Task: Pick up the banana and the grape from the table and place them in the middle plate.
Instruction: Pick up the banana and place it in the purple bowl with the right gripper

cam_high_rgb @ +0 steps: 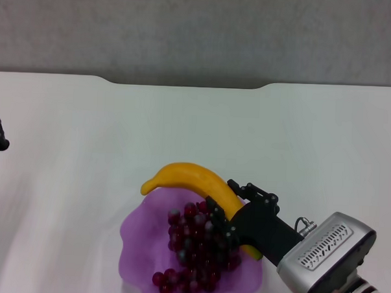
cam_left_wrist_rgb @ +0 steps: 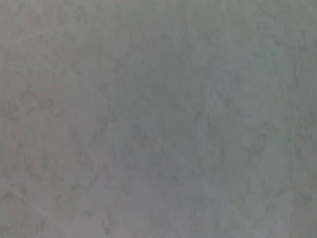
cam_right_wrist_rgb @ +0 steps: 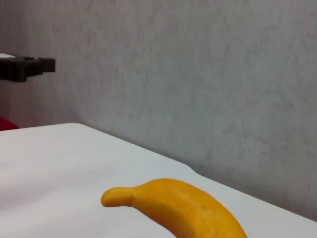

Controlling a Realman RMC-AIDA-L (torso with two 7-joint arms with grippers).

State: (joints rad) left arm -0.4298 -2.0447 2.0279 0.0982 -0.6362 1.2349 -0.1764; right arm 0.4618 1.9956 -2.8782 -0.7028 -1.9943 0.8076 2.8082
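right tool (cam_high_rgb: pixel 222 206) around banana (cam_high_rgb: pixel 188 175)

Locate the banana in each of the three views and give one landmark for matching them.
Head view: the banana is held above the far rim of the middle plate, behind the grape, with the right hand at it.
Left wrist view: not in it; only a plain grey surface shows.
Right wrist view: the banana is low in the frame, above the table.
Shared landmark: the table's notched far edge.

A grey, mottled wall (cam_high_rgb: pixel 200 33) runs behind the white table (cam_high_rgb: pixel 85 135). The table's far edge has a wide notch. Light is soft and even.
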